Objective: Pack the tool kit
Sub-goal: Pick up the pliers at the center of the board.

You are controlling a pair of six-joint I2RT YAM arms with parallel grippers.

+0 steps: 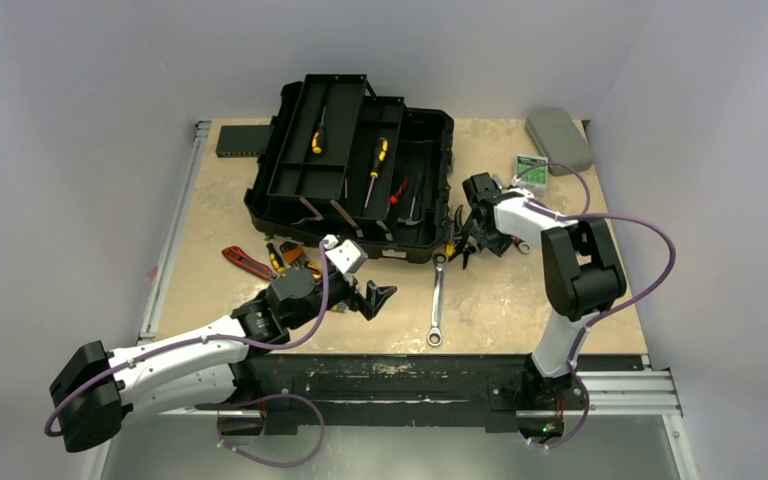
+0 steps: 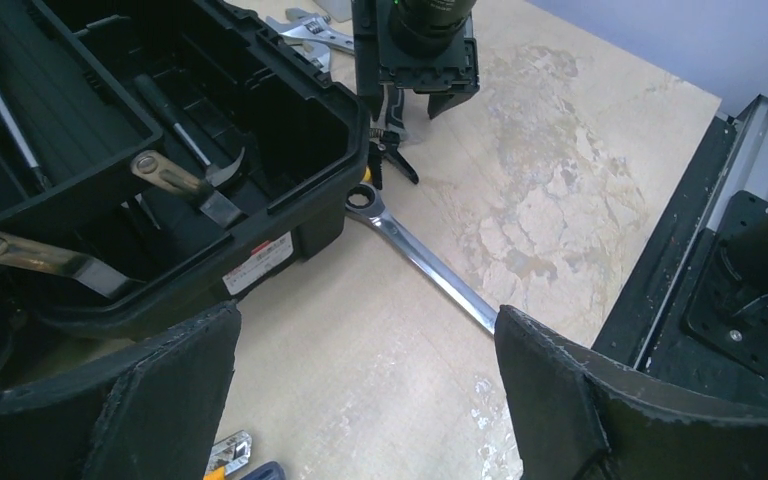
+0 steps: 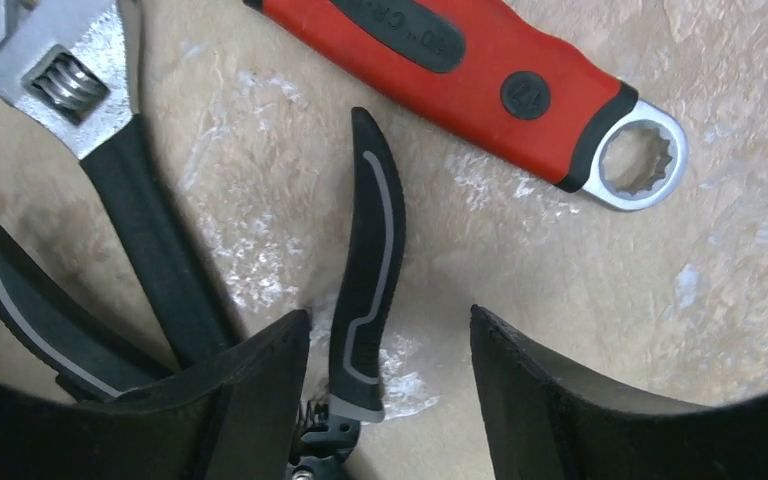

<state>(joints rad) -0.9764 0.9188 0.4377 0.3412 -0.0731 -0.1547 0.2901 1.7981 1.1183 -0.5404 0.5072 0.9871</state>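
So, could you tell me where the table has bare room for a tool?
Bare tabletop lies right of the long wrench, toward the right arm's base. Crowded: hand tools left-front of the toolbox and under the right gripper.

The black toolbox (image 2: 310,190) stands open at the back of the surface, its trays stepped up and to the left. A yellow-handled screwdriver (image 1: 317,135) lies in the upper tray and a second screwdriver (image 1: 378,165) in the tray below. A long silver wrench (image 1: 437,300) lies flat by the box's front right corner. Beside the box lie black-handled pliers (image 3: 370,260) with the handles spread, an adjustable wrench (image 3: 70,80) and a red-handled ring wrench (image 3: 490,70).
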